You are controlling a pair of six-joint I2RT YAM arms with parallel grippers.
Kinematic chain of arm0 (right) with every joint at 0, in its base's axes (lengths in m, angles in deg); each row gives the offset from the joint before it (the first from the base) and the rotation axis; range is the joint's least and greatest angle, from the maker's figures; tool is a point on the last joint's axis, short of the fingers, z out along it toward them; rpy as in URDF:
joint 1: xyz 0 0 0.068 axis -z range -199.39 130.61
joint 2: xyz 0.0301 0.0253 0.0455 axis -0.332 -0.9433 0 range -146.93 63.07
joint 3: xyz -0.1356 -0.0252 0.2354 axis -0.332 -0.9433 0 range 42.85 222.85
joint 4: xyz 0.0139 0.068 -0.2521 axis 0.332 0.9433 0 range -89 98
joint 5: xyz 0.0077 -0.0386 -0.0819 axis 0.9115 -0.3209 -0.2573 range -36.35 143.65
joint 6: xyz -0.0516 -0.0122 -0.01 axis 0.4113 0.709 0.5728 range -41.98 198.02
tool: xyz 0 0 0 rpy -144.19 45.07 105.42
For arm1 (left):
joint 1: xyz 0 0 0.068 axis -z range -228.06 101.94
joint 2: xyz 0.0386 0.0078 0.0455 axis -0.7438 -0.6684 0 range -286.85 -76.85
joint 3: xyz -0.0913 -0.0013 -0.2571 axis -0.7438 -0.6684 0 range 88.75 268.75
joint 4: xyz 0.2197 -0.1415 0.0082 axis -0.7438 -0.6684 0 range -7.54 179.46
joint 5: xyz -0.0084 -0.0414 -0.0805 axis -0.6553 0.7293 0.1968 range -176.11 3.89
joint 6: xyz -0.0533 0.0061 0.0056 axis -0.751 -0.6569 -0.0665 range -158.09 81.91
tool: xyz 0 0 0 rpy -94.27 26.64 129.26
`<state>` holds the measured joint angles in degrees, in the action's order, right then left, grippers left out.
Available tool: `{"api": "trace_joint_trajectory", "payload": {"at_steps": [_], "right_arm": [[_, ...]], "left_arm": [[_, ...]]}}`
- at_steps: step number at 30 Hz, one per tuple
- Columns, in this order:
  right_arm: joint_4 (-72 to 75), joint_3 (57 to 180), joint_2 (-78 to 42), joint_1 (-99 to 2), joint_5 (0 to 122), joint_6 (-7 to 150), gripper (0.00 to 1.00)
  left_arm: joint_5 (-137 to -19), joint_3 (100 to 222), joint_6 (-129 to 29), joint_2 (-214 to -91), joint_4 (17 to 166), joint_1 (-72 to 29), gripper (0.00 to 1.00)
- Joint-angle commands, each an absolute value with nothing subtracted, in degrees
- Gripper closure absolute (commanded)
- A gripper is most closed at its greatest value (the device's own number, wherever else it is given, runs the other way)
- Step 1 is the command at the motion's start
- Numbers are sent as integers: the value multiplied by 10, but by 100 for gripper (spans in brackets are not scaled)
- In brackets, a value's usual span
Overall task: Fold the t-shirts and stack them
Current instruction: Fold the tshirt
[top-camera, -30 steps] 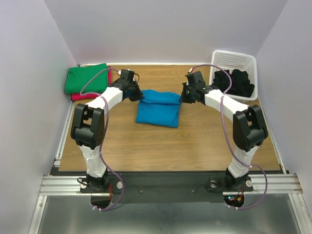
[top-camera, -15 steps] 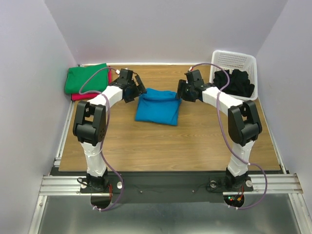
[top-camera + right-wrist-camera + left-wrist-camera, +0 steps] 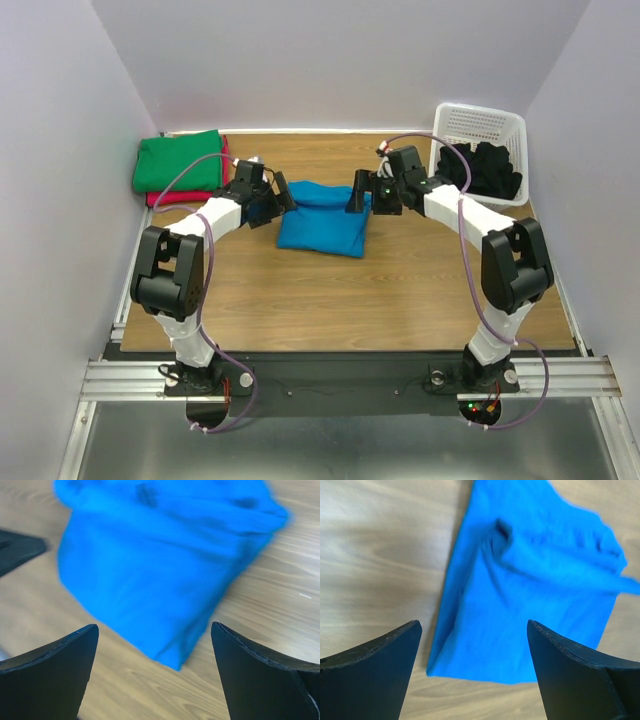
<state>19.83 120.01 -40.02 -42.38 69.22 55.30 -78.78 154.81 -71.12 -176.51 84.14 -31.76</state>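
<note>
left pincer (image 3: 472, 625) and right pincer (image 3: 154, 626) wide open, empty | basket (image 3: 480, 112) holds black t-shirts (image 3: 485, 168)

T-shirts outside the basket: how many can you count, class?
3: the blue t-shirt lies mid-table, the green t-shirt at the far left, the red-pink t-shirt beneath it. Others may be hidden underneath.

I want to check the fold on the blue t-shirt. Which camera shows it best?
The top external view: the blue t-shirt shows sharp and nearly whole, only its far corners hidden. Both wrist views are closer but blurred, and each crops its edges.
</note>
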Motion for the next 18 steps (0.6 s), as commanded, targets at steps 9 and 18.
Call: {"api": "trace_joint_trajectory", "payload": {"at_steps": [9,18], "right_arm": [[153,1310,-505,-441,790,558,0],[151,1364,-557,-441,745,553,0]], "left_arm": [[-612,1599,-676,-1824,937,-316,1],[-561,1688,-691,-1913,950,-316,1]]}}
